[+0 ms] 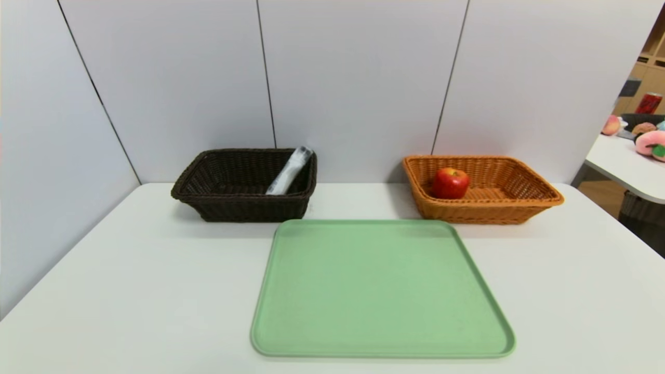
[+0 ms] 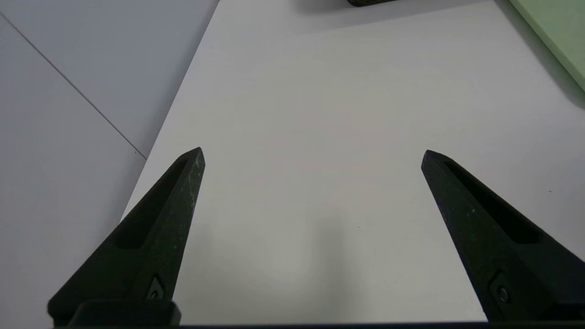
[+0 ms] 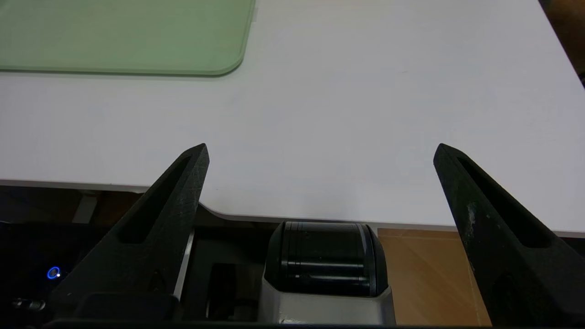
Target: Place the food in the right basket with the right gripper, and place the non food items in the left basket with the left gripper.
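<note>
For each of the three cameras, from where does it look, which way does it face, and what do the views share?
Head view: from the robot's head, forward and down at the dark brown basket holding the white bottle, the orange-tan basket holding the apple, and the green tray; no arm shows.
Left wrist view: from the left arm, over bare table; left claw open.
Right wrist view: from the right arm, above the table's near edge; right claw open.
Shared: all three show the tray.

Left gripper (image 2: pixel 313 155) showing matte black pointed slotted fingers with screws near bases; right gripper (image 3: pixel 320 148) matching, scuffed; possibly a grey-black cylindrical joint (image 3: pixel 325 269) below.
</note>
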`<state>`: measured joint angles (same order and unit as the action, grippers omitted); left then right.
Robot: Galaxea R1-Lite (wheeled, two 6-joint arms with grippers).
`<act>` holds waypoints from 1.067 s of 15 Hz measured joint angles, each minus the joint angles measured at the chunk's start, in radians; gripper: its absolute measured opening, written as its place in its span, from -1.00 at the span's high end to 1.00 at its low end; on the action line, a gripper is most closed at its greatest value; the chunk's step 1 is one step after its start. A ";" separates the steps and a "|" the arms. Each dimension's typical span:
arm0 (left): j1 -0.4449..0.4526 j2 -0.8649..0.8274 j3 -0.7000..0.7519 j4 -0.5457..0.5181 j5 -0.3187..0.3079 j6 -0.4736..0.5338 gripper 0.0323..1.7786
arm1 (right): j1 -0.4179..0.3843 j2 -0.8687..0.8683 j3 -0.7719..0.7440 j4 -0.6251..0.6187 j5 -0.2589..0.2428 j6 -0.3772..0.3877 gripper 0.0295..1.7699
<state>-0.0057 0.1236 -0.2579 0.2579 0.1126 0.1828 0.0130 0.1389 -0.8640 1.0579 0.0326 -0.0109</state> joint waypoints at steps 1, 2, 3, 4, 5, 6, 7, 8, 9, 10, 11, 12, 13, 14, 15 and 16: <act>0.000 -0.011 0.007 0.000 0.000 0.000 -0.90 | -0.003 -0.025 0.001 -0.002 0.002 -0.001 -0.91; 0.000 -0.025 0.014 -0.001 0.001 0.000 -0.90 | -0.004 -0.048 0.003 -0.007 0.003 -0.002 -0.91; 0.000 -0.040 0.026 -0.006 0.002 0.000 -0.90 | -0.005 -0.072 0.007 -0.019 0.011 -0.001 -0.91; 0.000 -0.055 0.040 -0.013 0.007 -0.001 -0.90 | -0.006 -0.095 0.019 -0.047 0.026 0.001 -0.91; 0.000 -0.065 0.047 -0.015 0.009 -0.003 -0.90 | -0.006 -0.111 0.030 -0.080 0.031 0.006 -0.91; 0.000 -0.074 0.049 -0.020 0.008 -0.003 -0.90 | -0.007 -0.121 0.040 -0.112 0.031 0.007 -0.91; 0.000 -0.087 0.050 -0.030 0.000 -0.005 -0.90 | -0.007 -0.128 0.053 -0.168 0.030 0.007 -0.91; 0.000 -0.098 0.053 -0.039 -0.024 -0.007 -0.90 | -0.007 -0.134 0.070 -0.225 0.029 0.008 -0.91; 0.000 -0.107 0.055 -0.048 -0.059 -0.021 -0.90 | -0.007 -0.137 0.094 -0.279 0.026 0.007 -0.91; 0.000 -0.114 0.057 -0.057 -0.084 -0.048 -0.90 | -0.007 -0.139 0.128 -0.335 0.023 0.006 -0.91; 0.000 -0.118 0.059 -0.063 -0.096 -0.062 -0.90 | -0.007 -0.140 0.158 -0.380 0.019 0.006 -0.91; 0.000 -0.121 0.070 -0.072 -0.097 -0.065 -0.90 | -0.007 -0.140 0.197 -0.432 0.011 0.006 -0.91; 0.000 -0.122 0.088 -0.094 -0.097 -0.065 -0.90 | -0.007 -0.140 0.238 -0.482 0.000 0.005 -0.91; 0.000 -0.123 0.111 -0.131 -0.096 -0.064 -0.90 | -0.007 -0.140 0.284 -0.536 -0.013 0.005 -0.91; 0.000 -0.123 0.137 -0.170 -0.094 -0.064 -0.90 | -0.007 -0.140 0.334 -0.599 -0.030 0.004 -0.91; 0.000 -0.123 0.164 -0.209 -0.093 -0.062 -0.90 | -0.007 -0.140 0.381 -0.654 -0.044 0.004 -0.91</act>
<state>-0.0062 0.0004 -0.0943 0.0489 0.0196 0.1211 0.0057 -0.0013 -0.4834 0.4040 -0.0115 -0.0070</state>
